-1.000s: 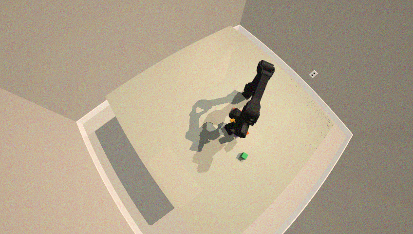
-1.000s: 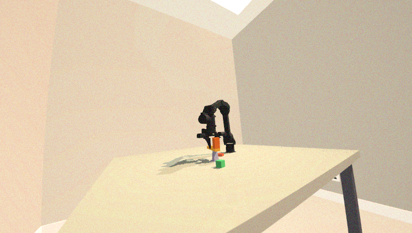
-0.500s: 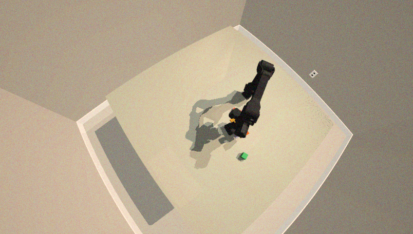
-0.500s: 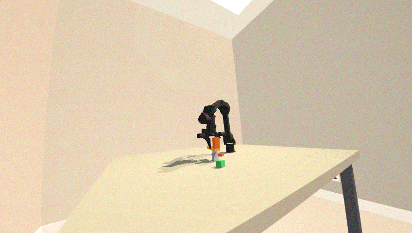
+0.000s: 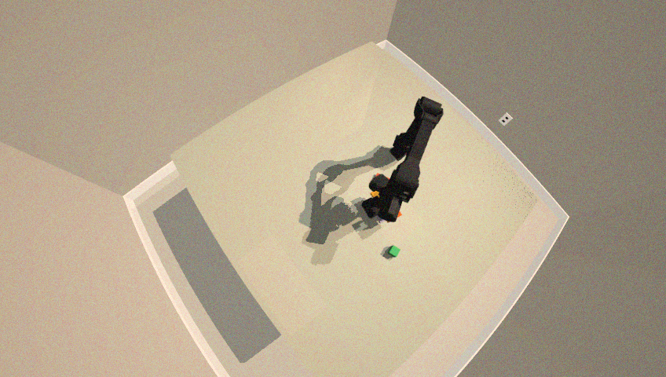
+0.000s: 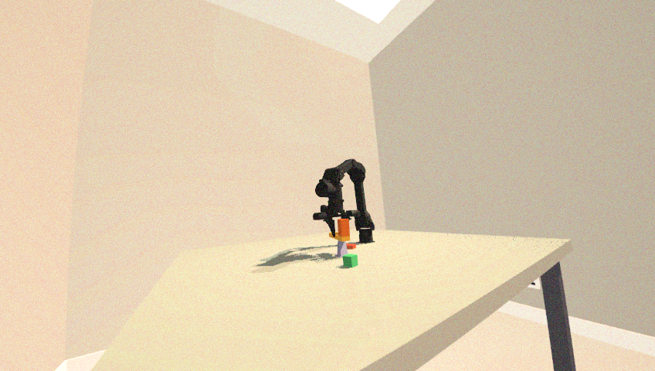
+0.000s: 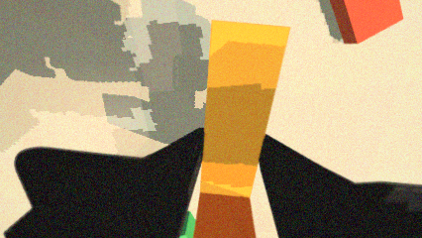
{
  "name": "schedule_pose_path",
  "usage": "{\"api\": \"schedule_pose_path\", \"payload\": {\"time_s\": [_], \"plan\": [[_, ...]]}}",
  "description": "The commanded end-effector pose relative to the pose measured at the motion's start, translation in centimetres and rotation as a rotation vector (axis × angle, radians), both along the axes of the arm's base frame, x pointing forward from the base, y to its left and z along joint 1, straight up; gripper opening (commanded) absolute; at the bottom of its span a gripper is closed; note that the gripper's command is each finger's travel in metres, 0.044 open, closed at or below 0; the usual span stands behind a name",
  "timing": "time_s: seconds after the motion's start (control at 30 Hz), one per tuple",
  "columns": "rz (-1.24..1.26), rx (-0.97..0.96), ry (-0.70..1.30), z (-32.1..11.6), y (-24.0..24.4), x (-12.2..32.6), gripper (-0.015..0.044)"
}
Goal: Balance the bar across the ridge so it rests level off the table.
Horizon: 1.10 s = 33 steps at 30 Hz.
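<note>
The yellow-orange bar (image 5: pixel 375 193) (image 6: pixel 344 239) (image 7: pixel 243 64) looks near level, above the table. A tall orange-red block (image 6: pixel 343 227) (image 7: pixel 225 218) stands on its end nearest the exterior camera. My gripper (image 6: pixel 336 234) (image 7: pixel 231 137) is shut on the bar, one finger on each side of it. The lavender ridge (image 6: pixel 341 249) stands on the table under the bar's block end in the exterior view. Whether the bar touches the ridge I cannot tell. The wrist view does not show the ridge, and the arm hides most of the bar in the top view.
A green cube (image 5: pixel 394 251) (image 6: pixel 350 260) (image 7: pixel 188 228) sits on the table (image 5: pixel 336 298) (image 6: pixel 257 312) in front of the ridge. A low red block (image 6: pixel 351 246) (image 7: pixel 373 20) lies on the arm-base side of the ridge. The arm's shadow falls across the table to the left.
</note>
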<state>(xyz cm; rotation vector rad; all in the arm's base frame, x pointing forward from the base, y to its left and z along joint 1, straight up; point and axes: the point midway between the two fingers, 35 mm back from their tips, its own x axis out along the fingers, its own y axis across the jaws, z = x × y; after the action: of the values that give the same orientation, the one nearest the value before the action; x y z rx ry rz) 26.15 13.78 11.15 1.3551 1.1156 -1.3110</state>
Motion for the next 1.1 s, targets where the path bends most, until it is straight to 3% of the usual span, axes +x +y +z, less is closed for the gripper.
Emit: {"api": "schedule_pose_path", "payload": {"time_s": [0.0,1.07], "plan": [[-0.004,0.002,-0.001,-0.11,0.04,0.02,0.0000],[-0.004,0.002,-0.001,-0.38,0.00,0.00,0.0000]]}}
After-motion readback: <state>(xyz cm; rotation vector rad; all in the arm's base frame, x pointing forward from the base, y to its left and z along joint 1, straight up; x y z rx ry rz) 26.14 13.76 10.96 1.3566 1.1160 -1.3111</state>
